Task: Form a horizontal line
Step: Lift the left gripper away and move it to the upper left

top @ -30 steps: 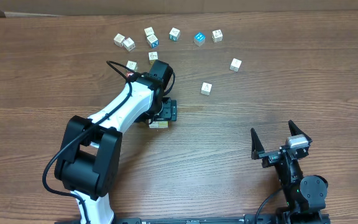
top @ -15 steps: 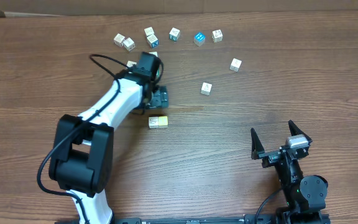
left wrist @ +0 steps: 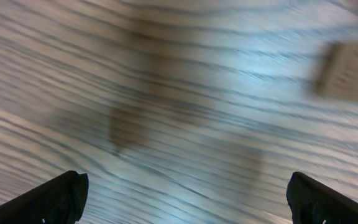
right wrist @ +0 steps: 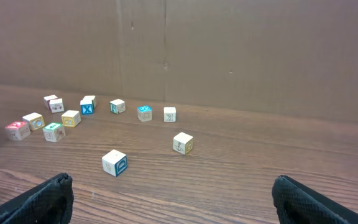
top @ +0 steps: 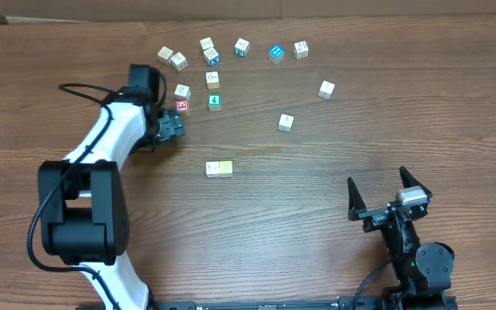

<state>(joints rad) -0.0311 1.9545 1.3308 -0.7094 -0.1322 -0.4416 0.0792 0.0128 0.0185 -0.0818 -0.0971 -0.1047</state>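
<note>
The left claw (top: 174, 127) is spread wide and empty, near the red block (top: 182, 105). The right claw (top: 388, 200) gapes empty too.

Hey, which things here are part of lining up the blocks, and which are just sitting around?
Part of the job:
- block pair, side by side at mid-table
- loose blocks behind it, including the red block, green block and blue block
- left gripper, fingers open

Just there:
- right gripper, open and holding nothing
- cardboard wall
</note>
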